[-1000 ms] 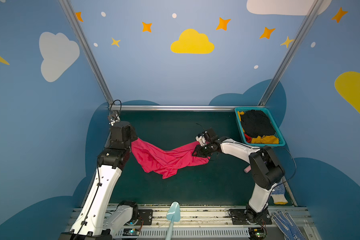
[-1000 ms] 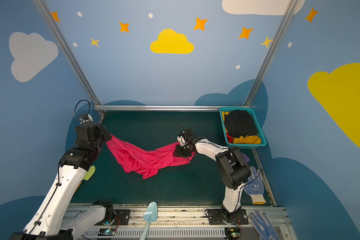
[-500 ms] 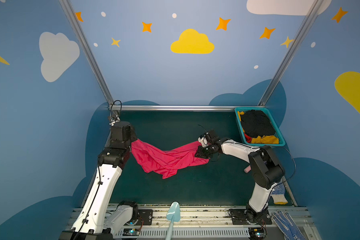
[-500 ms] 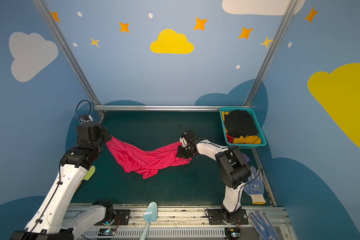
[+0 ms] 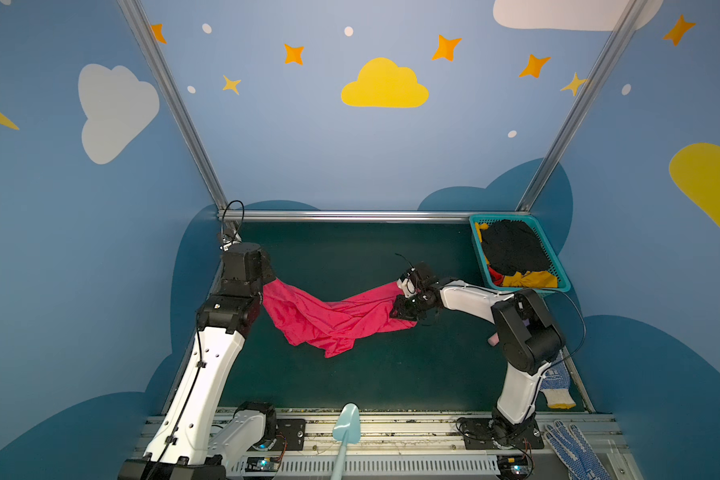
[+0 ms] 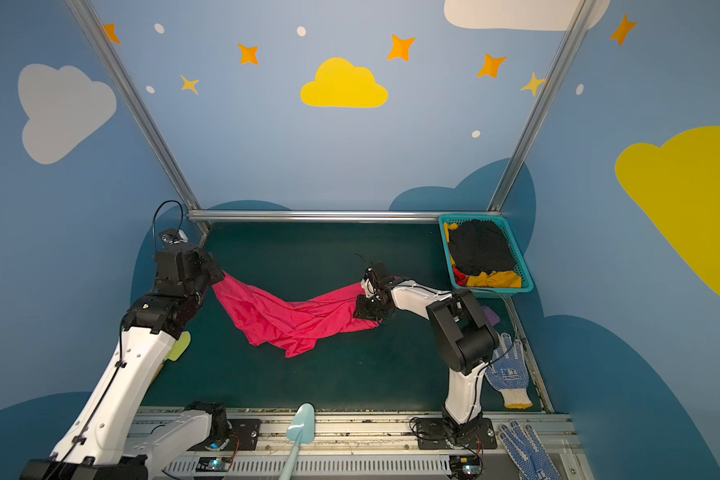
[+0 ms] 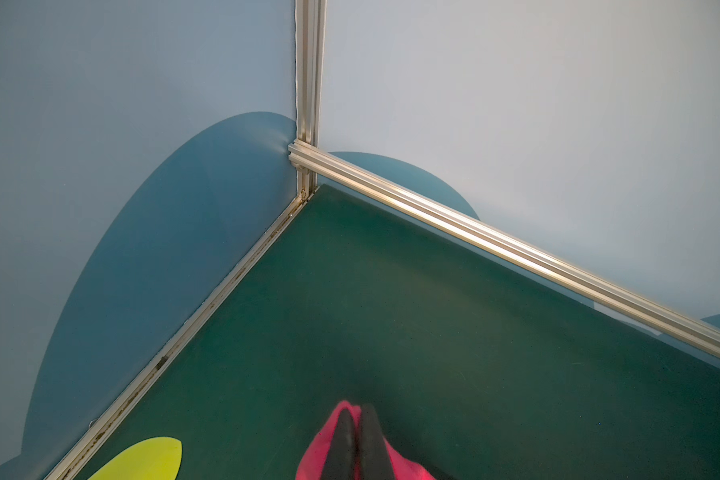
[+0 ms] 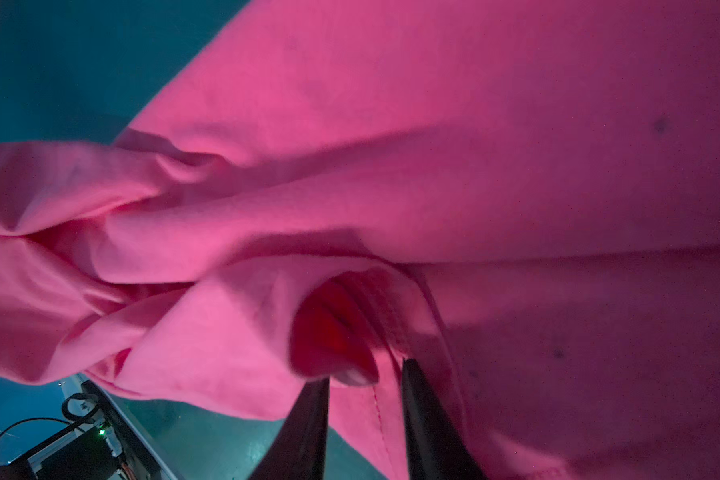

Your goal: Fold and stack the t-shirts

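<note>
pink t-shirt (image 5: 333, 316) hung limp left of the basket (image 5: 501, 217), looked light, soft, slippy; left tool (image 7: 356, 409) pinched one end, right tool (image 8: 366, 372) sat part-spread astride a hem, grip unclear; I'd take it by the hem seam

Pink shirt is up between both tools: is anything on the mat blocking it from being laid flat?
Nothing visible does. The pink t-shirt sags between left tool and right tool over bare green mat; the basket and glove sit off to the right.
</note>
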Controlling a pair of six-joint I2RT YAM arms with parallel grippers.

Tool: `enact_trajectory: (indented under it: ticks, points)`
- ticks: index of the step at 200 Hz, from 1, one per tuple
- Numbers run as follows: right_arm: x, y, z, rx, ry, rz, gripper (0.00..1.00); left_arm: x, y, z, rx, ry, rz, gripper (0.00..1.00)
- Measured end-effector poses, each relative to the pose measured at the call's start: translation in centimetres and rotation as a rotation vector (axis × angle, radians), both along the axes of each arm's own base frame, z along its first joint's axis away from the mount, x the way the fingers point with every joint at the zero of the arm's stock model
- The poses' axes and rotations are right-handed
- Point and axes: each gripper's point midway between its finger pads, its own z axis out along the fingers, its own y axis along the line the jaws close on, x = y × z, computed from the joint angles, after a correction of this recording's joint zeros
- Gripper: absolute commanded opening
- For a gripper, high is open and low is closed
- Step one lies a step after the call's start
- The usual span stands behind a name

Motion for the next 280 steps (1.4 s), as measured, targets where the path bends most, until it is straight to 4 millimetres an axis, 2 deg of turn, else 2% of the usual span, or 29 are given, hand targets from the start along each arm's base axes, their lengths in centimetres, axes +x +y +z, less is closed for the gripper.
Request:
enact_trajectory:
  ticks: [82,161,188,229,258,280]
  points:
    - [0.1,0.2,0.1,0.013,0.007,-0.006,0.27,0.0,-0.1,-0.1,-0.006,0.001,-0.004,0.05]
    - [0.5,0.9,0.3,0.037,0.004,-0.001,0.26,0.0,-0.1,-0.4,-0.005,0.009,-0.004,0.05]
    - [0.6,1.0,0.2,0.035,0.005,-0.001,0.18,0.0,-0.1,-0.4,-0.005,0.009,-0.004,0.05]
    - [0.7,1.0,0.2,0.035,0.006,-0.004,0.0,0.0,-0.1,-0.4,-0.005,0.009,-0.004,0.05]
    - [0.6,0.8,0.5,0.026,0.009,-0.001,0.0,0.0,-0.1,-0.4,-0.005,0.008,-0.004,0.05]
    - [0.5,0.5,2.0,0.016,-0.014,0.006,0.0,0.0,-0.2,-0.4,-0.01,0.008,-0.012,0.05]
